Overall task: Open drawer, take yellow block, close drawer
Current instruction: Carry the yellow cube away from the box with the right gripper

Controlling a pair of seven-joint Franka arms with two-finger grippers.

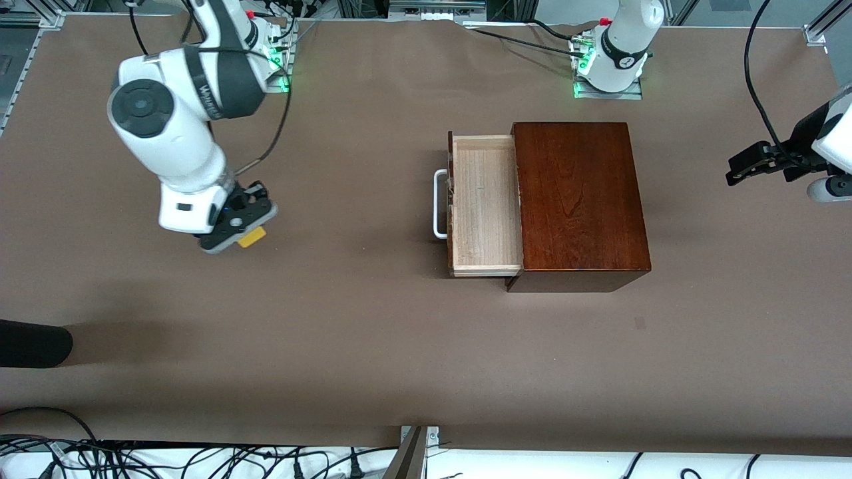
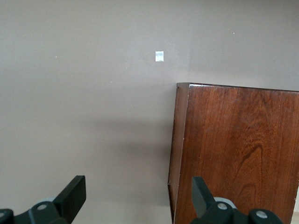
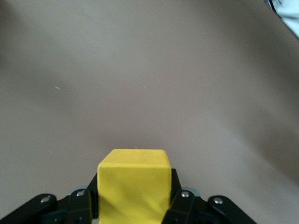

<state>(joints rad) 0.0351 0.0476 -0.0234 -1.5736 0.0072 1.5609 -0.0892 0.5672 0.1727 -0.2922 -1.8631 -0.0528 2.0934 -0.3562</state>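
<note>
Right tool (image 1: 241, 229) pinches the yellow block (image 1: 252, 237) over bare table (image 1: 346, 346) toward the right arm's end, well apart from the drawer (image 1: 484, 203), which is pulled out and empty with its white handle (image 1: 439, 203) clear. A weak pinch could let the block fall and tumble. Left tool (image 2: 139, 193) waits spread wide off to the side of the box (image 1: 578, 199), and nothing blocks pushing the drawer shut.

table cover: a plain brown sheet (image 1: 373, 346) spreads over the whole table.
white mark: a small pale square (image 2: 159, 56) lies on the cover, near the wooden box's corner.
dark object: a black rounded shape (image 1: 30, 342) juts in at the right arm's end.
cables: black wires (image 1: 166, 459) tangle along the table's near edge.
</note>
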